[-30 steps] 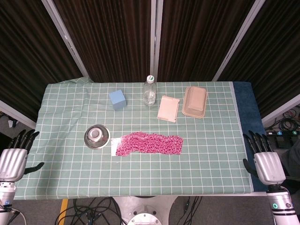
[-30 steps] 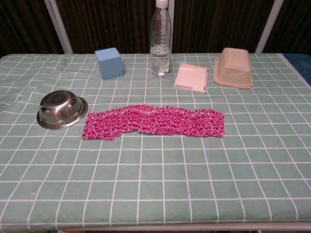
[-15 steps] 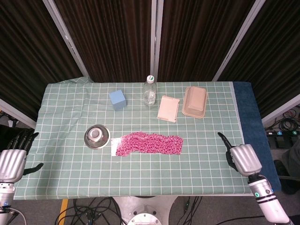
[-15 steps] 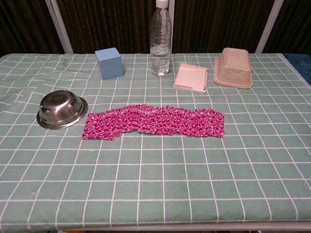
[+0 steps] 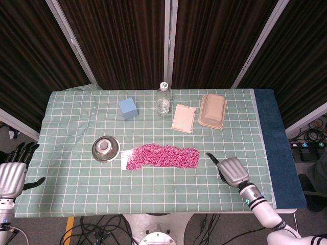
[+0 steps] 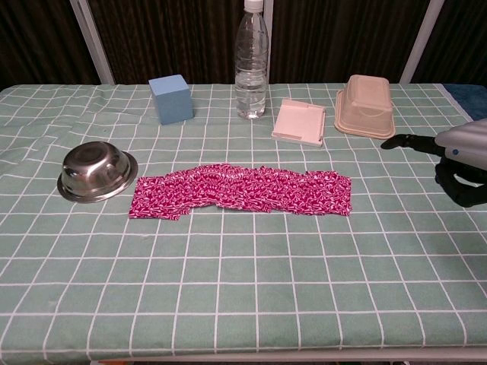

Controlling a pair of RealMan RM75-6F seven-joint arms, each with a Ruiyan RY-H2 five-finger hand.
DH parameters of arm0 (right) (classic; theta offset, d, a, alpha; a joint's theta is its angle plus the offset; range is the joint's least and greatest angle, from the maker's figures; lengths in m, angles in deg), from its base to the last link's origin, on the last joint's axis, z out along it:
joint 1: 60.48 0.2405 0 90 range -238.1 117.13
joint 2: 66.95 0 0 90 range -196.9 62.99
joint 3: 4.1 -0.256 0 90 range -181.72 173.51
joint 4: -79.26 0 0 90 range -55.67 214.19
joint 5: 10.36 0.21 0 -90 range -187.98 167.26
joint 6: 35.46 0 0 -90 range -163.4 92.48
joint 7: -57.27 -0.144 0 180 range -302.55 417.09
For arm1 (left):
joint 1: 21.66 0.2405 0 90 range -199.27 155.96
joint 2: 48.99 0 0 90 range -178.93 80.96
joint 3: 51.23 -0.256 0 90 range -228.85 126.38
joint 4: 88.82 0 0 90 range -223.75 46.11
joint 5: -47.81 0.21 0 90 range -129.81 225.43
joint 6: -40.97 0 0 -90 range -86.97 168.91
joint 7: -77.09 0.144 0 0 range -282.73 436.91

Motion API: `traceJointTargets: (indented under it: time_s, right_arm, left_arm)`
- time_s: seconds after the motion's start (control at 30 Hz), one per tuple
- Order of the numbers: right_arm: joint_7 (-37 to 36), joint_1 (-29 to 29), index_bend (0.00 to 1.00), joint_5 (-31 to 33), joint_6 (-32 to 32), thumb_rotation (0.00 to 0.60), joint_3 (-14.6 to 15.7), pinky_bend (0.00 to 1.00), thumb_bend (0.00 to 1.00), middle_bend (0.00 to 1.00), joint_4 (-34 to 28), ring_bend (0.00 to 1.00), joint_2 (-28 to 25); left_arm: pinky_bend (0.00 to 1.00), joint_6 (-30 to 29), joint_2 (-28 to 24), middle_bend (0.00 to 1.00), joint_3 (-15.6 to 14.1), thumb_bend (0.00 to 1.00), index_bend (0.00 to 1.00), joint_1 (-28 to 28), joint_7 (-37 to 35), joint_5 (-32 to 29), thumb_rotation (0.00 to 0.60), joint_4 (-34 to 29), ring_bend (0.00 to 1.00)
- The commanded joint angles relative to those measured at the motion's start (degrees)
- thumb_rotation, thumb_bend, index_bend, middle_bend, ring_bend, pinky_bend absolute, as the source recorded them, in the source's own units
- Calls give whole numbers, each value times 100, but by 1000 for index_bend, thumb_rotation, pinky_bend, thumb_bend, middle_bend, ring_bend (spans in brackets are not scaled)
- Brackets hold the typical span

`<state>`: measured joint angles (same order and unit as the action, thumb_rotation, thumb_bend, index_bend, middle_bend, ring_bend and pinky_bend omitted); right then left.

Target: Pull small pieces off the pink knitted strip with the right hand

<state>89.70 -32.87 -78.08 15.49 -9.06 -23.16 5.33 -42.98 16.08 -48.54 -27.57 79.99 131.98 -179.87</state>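
Observation:
The pink knitted strip (image 5: 162, 156) (image 6: 242, 190) lies flat across the middle of the green checked tablecloth (image 5: 76, 184), with a white scrap under its left end. My right hand (image 5: 231, 171) (image 6: 460, 163) hovers over the table just right of the strip, apart from it. Its index finger points toward the strip, its other fingers bend downward, and it holds nothing. My left hand (image 5: 11, 171) hangs off the table's left edge with fingers spread and empty; the chest view does not show it.
A steel bowl (image 5: 105, 148) (image 6: 97, 171) sits upside down just left of the strip. Along the back stand a blue cube (image 5: 128, 108), a clear water bottle (image 5: 162, 99), a white square lid (image 5: 183, 118) and a beige lidded box (image 5: 213, 111).
My right hand has swung in from beyond the table's right edge to just right of the strip and now shows in the chest view. The left hand has barely moved.

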Motion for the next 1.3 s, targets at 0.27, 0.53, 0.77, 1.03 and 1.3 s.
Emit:
traceJointTargets:
  time_s: [0.27,0.53,0.77,1.03,1.3]
  right_arm:
    - [1187,893,0,1833,-203,600,162,832,1000,862,154,896,693]
    - [1500,1337,0,2460,-117,600,270,832,1000,862,259,896,916]
    - [1641,1697,0,2970,-52,600,324,832,1000,861,390,896,1096]
    - [1523,1964,0,3285,-143,600,430,832,1000,862,559,896,1210]
    - [1401,2078,2,3397,-102,600,606,832,1000,862,577,896,1168]
  left_arm:
    - [172,39,-51,90,-5,21,103,10,-146,-29,600,69,15]
    - [172,84,-58,90,-15,21,102,3,-172,-43,600,81,15]
    - [172,80,-70,90,-14,21,103,21,-204,-69,600,101,15]
    - [172,69,-110,90,-7,21,103,35,-181,-91,600,60,15]
    - [173,98,-123,90,-10,21,103,27,-173,-97,600,34,15]
